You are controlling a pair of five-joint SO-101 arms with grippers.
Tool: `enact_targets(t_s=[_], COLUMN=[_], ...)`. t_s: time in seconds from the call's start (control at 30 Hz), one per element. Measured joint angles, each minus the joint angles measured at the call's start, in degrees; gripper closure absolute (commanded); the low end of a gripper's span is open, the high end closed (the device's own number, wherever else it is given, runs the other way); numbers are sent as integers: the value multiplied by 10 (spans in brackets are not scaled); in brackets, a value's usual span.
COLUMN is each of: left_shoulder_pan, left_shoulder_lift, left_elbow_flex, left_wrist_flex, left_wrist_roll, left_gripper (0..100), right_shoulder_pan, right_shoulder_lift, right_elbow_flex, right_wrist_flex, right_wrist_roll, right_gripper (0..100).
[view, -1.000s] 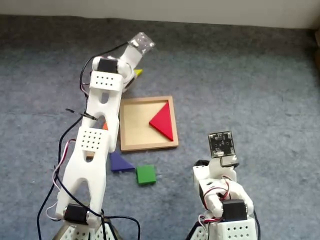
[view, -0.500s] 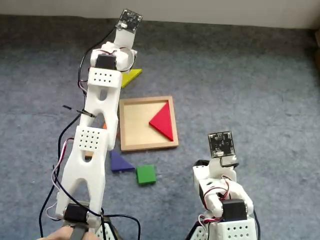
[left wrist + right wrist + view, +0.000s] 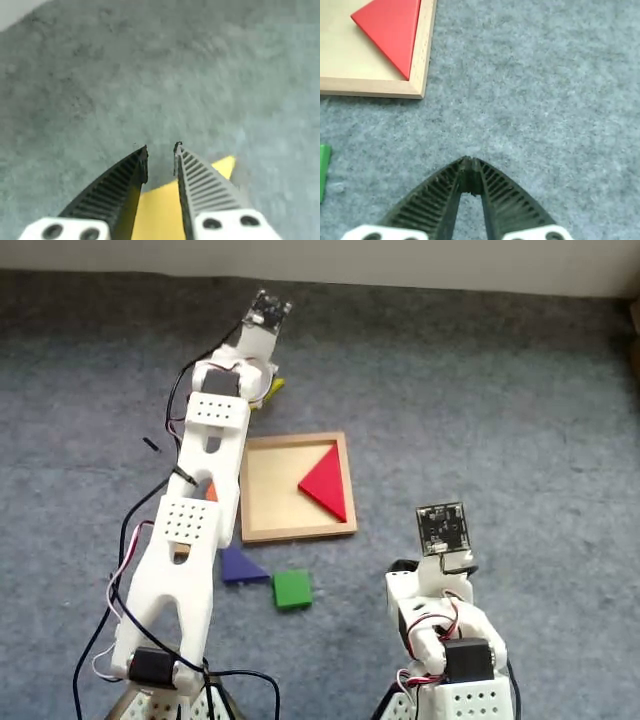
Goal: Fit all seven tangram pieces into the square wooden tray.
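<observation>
The left pincer (image 3: 160, 149) hangs released, its jaws a little apart, over the yellow piece (image 3: 223, 166), which lies flat on the grey carpet (image 3: 480, 390) beyond the far edge of the tray (image 3: 270, 490) and close to its far left corner. The main risk, as I judge it, is a poor grip. The piece is thin and sits down in the pile, so the jaws may close over its top face and skid off, or catch one pointed corner and flick it further toward the far edge of the carpet. A grip taken off-centre may also let the piece swing and arrive turned the wrong way. Inside the tray the red triangle (image 3: 328, 485) sits against the right side, and a careless drop could knock it askew or land on its edge. The long left arm (image 3: 190, 540) spans the tray's left side above the orange piece (image 3: 210, 492), with the purple triangle (image 3: 238, 565) and green square (image 3: 292, 589) near the tray's near left corner, so a low sweep back might drag them. The right pincer (image 3: 470, 172) rests clenched on nothing near the carpet's near edge.
</observation>
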Motion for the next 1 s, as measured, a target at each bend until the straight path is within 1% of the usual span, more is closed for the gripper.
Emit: enact_targets(t_s=[0.17,0.27,0.4,0.57,0.63,0.73,0.87,1.0], left_shoulder_pan=[3,3,1,-11,-21,-42,-61,-66], left_shoulder_lift=[-4,-6,-10,-37,-44,-63,-110,-116], left_elbow_flex=[-6,-21,-57,-55,-55,-55,-55,-55], left_wrist_flex=[115,181,282,375,392,402,403,358], left_wrist_roll=[-97,-139,-160,-161,-157,-133,-81,-44], left_gripper=[895,895,896,896,896,892,891,891], right_shoulder_pan=[0,0,0,0,0,0,0,0], right_shoulder_lift=[0,0,0,0,0,0,0,0], right_elbow_flex=[0,0,0,0,0,0,0,0], right_wrist_flex=[0,0,0,0,0,0,0,0], right_wrist_roll=[0,0,0,0,0,0,0,0], right_gripper=[981,981,981,981,981,981,981,981])
